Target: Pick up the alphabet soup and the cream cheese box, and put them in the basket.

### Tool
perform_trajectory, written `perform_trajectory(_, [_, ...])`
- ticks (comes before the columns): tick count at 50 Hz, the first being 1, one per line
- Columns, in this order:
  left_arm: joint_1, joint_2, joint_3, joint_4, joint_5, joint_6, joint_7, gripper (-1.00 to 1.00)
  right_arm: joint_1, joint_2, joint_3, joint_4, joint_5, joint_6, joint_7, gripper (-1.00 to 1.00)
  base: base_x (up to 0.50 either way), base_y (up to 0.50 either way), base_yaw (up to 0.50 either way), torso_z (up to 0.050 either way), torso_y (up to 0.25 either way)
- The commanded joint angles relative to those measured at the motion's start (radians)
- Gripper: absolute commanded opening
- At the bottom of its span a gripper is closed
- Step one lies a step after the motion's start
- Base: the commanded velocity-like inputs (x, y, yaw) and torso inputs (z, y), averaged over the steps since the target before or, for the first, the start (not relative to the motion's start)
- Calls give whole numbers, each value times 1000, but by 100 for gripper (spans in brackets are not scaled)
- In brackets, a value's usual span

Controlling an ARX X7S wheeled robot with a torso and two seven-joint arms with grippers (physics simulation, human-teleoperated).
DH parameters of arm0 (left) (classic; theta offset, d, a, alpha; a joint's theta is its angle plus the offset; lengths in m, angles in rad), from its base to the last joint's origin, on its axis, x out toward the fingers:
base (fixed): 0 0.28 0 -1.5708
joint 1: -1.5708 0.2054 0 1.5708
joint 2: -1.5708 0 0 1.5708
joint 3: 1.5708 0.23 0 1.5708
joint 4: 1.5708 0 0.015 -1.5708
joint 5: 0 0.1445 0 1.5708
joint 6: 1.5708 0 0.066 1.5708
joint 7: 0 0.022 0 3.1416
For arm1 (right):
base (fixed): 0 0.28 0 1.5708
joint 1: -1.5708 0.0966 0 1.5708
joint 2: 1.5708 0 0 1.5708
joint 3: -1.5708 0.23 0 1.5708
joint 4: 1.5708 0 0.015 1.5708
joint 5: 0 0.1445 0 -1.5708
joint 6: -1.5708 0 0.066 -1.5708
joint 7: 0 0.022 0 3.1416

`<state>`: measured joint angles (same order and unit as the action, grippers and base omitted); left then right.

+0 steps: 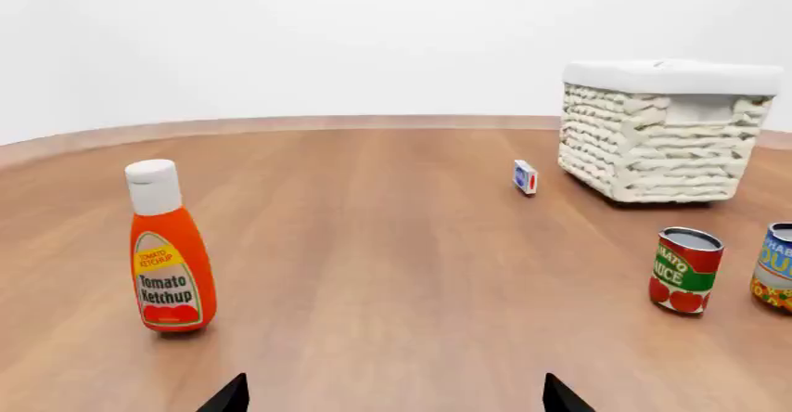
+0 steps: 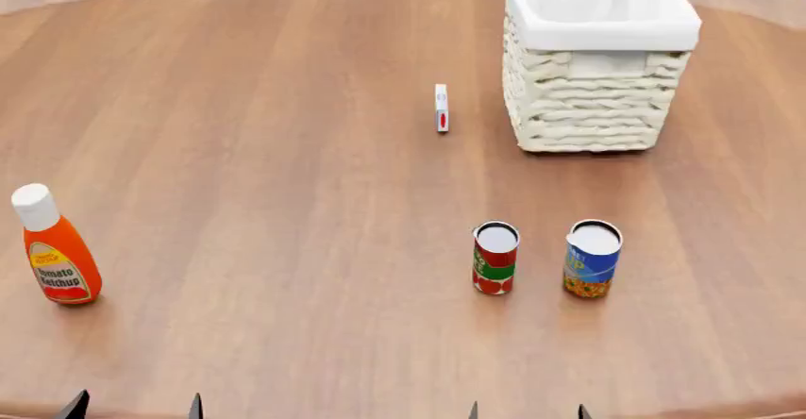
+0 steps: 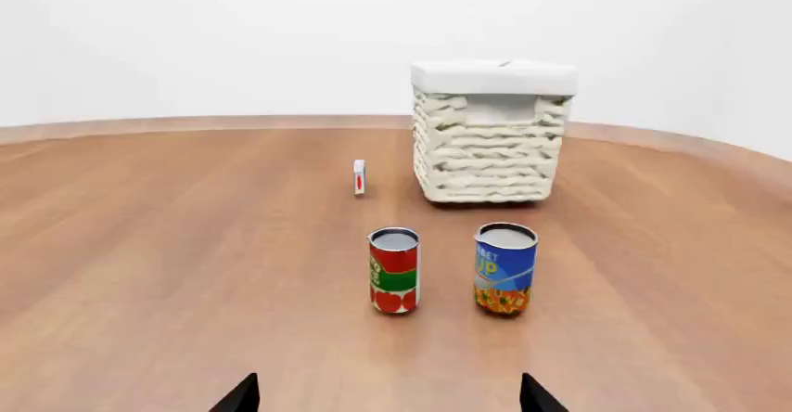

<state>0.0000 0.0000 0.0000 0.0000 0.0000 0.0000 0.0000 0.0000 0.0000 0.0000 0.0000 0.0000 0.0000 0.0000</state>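
The alphabet soup can stands upright on the table at the front right, blue label with an orange lower band; it also shows in the right wrist view and at the edge of the left wrist view. The cream cheese box stands on edge left of the basket; it shows in the wrist views too. The basket is cream wicker with a white liner. My left gripper and right gripper are open and empty at the near table edge.
A red-and-green tomato can stands just left of the soup can. A tomato ketchup bottle stands upright at the front left. The wooden table has a curved far edge.
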Motion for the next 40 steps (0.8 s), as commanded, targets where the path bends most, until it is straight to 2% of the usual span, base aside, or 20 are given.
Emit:
perform_trajectory(1, [-5,-26,30,-15,-26,11,-30,100,3,22,-28,9,23,-6,28,100,0,0,0,0,0])
perform_trajectory(13, [-11,-53,66,9,-46,-7,-67,100,16,53,-70,-26,39,13,64,100,0,0,0,0,0])
perform_trajectory(18, [12,-71,73,142,-48,-23,-80,100,-6,71,-89,-171,36,73,72,100,0,0,0,0,0])
perform_trajectory(24, [33,-92,76,378,-51,-121,-102,100,-16,95,-90,-412,37,163,87,100,0,0,0,0,0])
perform_trajectory(32, [27,-121,85,628,-46,-220,-118,100,-10,109,-77,-621,84,243,95,100,0,0,0,0,0])
perform_trajectory(35, [21,-130,85,688,-45,-235,-123,100,-6,121,-87,-665,61,253,107,100,0,0,0,0,0])
perform_trajectory(37, [18,-145,101,718,19,-217,-141,100,-6,125,-90,-697,61,254,109,100,0,0,0,0,0])
perform_trajectory(40, [27,-144,94,743,-2,-202,-143,100,-6,132,-91,-725,69,236,107,100,0,0,0,0,0])
